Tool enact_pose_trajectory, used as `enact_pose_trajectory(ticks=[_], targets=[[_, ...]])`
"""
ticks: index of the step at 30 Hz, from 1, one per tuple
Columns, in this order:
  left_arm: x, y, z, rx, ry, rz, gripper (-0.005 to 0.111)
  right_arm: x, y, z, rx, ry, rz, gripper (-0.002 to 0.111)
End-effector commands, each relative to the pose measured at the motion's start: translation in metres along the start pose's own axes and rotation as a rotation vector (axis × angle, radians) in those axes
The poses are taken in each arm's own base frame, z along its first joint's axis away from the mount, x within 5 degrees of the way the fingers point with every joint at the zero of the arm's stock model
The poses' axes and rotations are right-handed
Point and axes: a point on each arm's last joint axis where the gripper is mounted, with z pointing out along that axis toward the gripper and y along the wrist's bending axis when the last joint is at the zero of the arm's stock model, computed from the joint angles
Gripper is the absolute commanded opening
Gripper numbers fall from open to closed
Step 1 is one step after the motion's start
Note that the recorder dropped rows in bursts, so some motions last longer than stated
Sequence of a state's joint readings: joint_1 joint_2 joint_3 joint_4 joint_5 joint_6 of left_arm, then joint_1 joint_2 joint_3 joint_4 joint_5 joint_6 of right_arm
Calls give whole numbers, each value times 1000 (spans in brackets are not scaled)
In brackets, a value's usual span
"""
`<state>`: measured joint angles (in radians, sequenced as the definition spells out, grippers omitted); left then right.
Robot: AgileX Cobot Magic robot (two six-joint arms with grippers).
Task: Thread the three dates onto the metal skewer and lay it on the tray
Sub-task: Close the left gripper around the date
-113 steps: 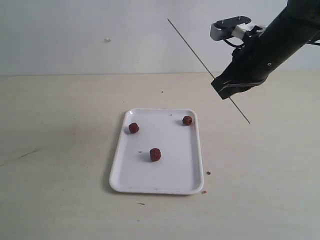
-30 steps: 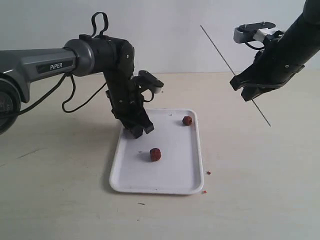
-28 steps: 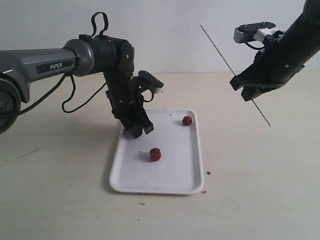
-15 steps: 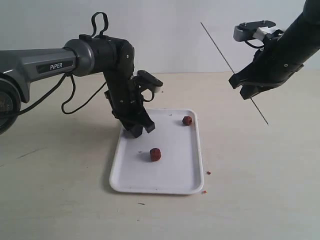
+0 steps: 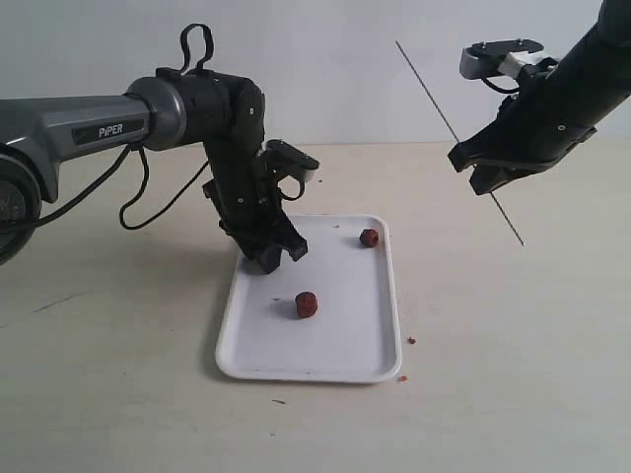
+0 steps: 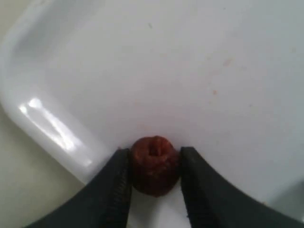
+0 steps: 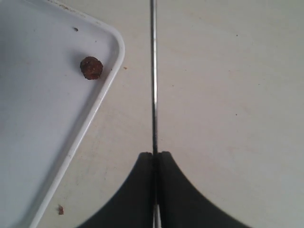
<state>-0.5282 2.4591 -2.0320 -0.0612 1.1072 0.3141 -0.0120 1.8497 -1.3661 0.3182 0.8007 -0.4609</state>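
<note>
Left gripper [image 5: 279, 258]: clenched on a date [image 6: 155, 164] over the tray's [image 5: 345, 296] far left corner, with one finger just beside the rim.
Right gripper [image 5: 480, 175]: pinched tight on the skewer [image 5: 434, 101], up in the air to the right of the tray and well apart from it.
Skewer: thin, straight grey metal rod, tilted, with its lower tip above the table [image 5: 513, 345].
Tray: flat glossy white plastic with rounded corners and a low raised rim.
Loose dates: one near the middle [image 5: 307, 304], one just inside the far right corner [image 5: 369, 237]. Both are dark reddish-brown, wrinkled and roundish.
Room: bare tray floor along the near edge and between the loose dates.
Table: matte beige, with crumbs [image 5: 411, 340] near the tray's near right edge.
</note>
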Motion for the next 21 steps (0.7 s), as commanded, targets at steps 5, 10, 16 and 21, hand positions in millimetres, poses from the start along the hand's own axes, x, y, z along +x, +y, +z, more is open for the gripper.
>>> enact_pose_trajectory(ticks=[5, 10, 16, 21], targets=[[-1, -1, -3, 5, -10, -10, 36, 0, 0, 1, -6, -9, 4, 0], [-1, -1, -3, 5, -10, -10, 23, 0, 0, 1, -6, -9, 4, 0], [-3, 0, -3, 2, -22, -21, 22, 0, 0, 1, -6, -9, 2, 0], [-9, 9, -14, 49, -142, -164, 22, 0, 2, 1, -22, -8, -13, 0]])
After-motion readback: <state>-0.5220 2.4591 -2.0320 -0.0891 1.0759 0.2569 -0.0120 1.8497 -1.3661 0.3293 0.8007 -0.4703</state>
